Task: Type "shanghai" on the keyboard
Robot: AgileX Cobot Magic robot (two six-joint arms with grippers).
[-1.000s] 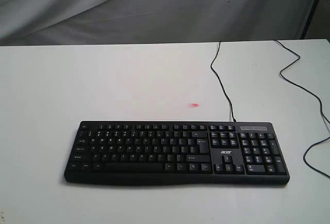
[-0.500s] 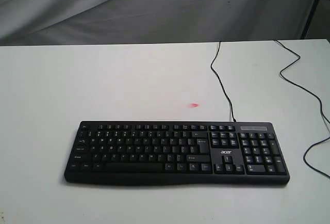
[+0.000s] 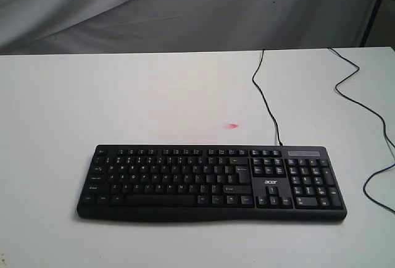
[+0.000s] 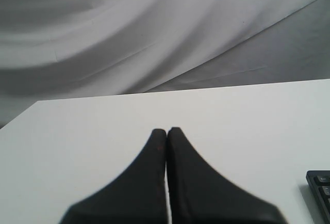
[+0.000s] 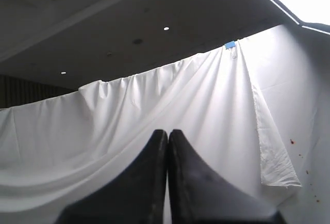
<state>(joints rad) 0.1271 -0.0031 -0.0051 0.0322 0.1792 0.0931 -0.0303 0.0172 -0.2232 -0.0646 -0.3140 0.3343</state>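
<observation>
The black keyboard (image 3: 211,181) lies flat on the white table (image 3: 123,101), near its front edge, with its thin black cable (image 3: 262,98) running to the back. Neither arm shows in the exterior view. In the left wrist view my left gripper (image 4: 166,130) is shut with nothing in it, above bare table, and a corner of the keyboard (image 4: 320,188) shows at the frame's edge. My right gripper (image 5: 167,131) is shut too, empty, pointing up at a white cloth backdrop (image 5: 154,105), away from the table.
A second black cable (image 3: 370,120) loops over the table's right side. A small red mark (image 3: 232,126) sits on the table behind the keyboard. A grey cloth (image 3: 185,8) hangs behind the table.
</observation>
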